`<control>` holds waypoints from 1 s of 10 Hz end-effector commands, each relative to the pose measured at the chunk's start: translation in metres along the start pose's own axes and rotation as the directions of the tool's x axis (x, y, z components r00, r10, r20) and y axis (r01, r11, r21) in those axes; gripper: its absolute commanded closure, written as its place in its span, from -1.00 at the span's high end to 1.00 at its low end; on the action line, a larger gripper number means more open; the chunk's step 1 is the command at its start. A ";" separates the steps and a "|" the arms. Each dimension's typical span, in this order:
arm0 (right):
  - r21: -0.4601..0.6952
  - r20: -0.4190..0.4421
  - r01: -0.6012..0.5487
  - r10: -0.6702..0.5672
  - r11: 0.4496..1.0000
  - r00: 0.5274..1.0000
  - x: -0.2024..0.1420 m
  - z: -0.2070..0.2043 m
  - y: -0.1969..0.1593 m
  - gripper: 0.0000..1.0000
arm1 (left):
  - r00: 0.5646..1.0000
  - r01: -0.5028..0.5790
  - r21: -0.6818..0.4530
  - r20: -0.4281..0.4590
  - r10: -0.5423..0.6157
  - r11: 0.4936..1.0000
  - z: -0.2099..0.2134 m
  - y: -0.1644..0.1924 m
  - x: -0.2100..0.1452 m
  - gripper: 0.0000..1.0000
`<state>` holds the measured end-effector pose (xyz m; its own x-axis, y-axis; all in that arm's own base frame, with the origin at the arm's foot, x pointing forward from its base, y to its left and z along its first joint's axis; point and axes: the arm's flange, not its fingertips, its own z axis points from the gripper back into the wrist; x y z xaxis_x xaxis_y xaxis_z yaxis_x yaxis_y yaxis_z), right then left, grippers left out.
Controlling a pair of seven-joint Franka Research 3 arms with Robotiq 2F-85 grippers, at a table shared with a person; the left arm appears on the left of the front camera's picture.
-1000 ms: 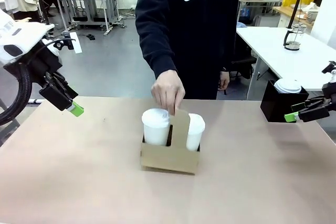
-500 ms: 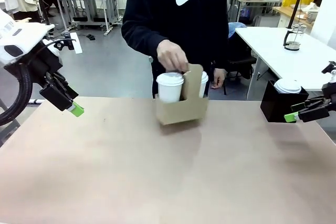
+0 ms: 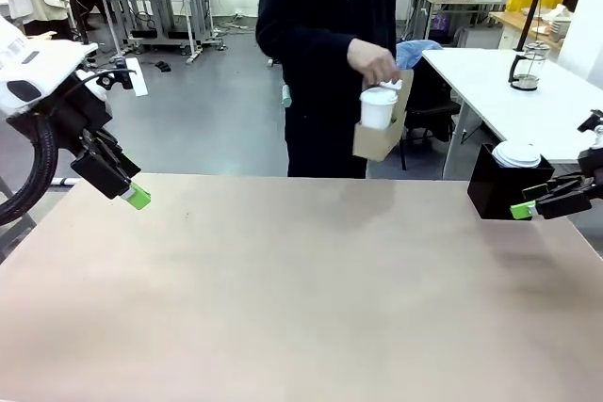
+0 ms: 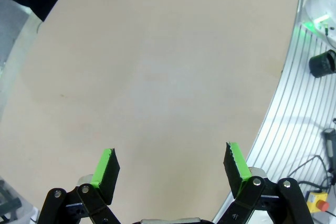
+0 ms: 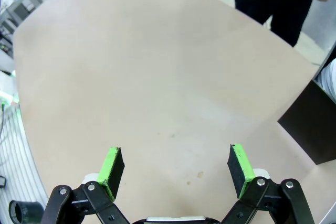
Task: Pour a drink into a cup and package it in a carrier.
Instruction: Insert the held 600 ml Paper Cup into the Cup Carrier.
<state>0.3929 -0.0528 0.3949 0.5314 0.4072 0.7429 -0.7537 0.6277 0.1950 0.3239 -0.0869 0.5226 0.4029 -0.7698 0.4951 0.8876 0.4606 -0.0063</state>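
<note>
The person's hand [image 3: 373,65] holds the carrier [image 3: 382,131] up in the air beyond the tabletop's [image 3: 301,298] far edge, a lidded cup [image 3: 378,107] standing in it. The left gripper [image 4: 170,167] hangs over the left side with its fingers [image 4: 106,165] wide and empty. The right gripper [image 5: 176,170] is also wide and empty, near a black box [image 3: 495,185] at the right edge.
</note>
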 end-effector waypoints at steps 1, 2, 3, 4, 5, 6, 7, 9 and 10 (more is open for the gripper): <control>-0.008 -0.007 -0.001 0.001 1.000 1.000 0.000 0.001 -0.001 1.00 | 1.000 0.010 -0.005 0.006 -0.010 1.000 0.001 0.001 -0.001 1.00; -0.008 -0.007 -0.001 0.001 1.000 1.000 0.000 0.001 -0.001 1.00 | 1.000 0.010 -0.005 0.006 -0.010 1.000 0.001 0.001 -0.001 1.00; -0.008 -0.007 -0.001 0.001 1.000 1.000 0.000 0.001 -0.001 1.00 | 1.000 0.010 -0.005 0.006 -0.010 1.000 0.001 0.001 -0.001 1.00; -0.008 -0.007 -0.001 0.001 1.000 1.000 0.000 0.001 -0.001 1.00 | 1.000 0.010 -0.005 0.006 -0.010 1.000 0.001 0.001 -0.001 1.00; -0.008 -0.007 -0.001 0.001 1.000 1.000 0.000 0.001 -0.001 1.00 | 1.000 0.010 -0.005 0.006 -0.010 1.000 0.001 0.001 -0.001 1.00; -0.008 -0.007 -0.001 0.001 1.000 1.000 0.000 0.001 -0.001 1.00 | 1.000 0.010 -0.005 0.006 -0.010 1.000 0.001 0.001 -0.001 1.00; -0.008 -0.007 -0.001 0.001 1.000 1.000 0.000 0.001 -0.001 1.00 | 1.000 0.010 -0.005 0.006 -0.010 1.000 0.001 0.001 -0.001 1.00; -0.008 -0.007 -0.001 0.001 1.000 1.000 0.000 0.001 -0.001 1.00 | 1.000 0.010 -0.005 0.006 -0.010 1.000 0.001 0.001 -0.001 1.00; -0.008 -0.007 -0.001 0.001 1.000 1.000 0.000 0.001 -0.001 1.00 | 1.000 0.010 -0.005 0.006 -0.010 1.000 0.001 0.001 -0.001 1.00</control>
<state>0.3929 -0.0527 0.3949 0.5312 0.4074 0.7429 -0.7537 0.6278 0.1946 0.3239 -0.0869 0.5226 0.4029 -0.7698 0.4951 0.8876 0.4605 -0.0063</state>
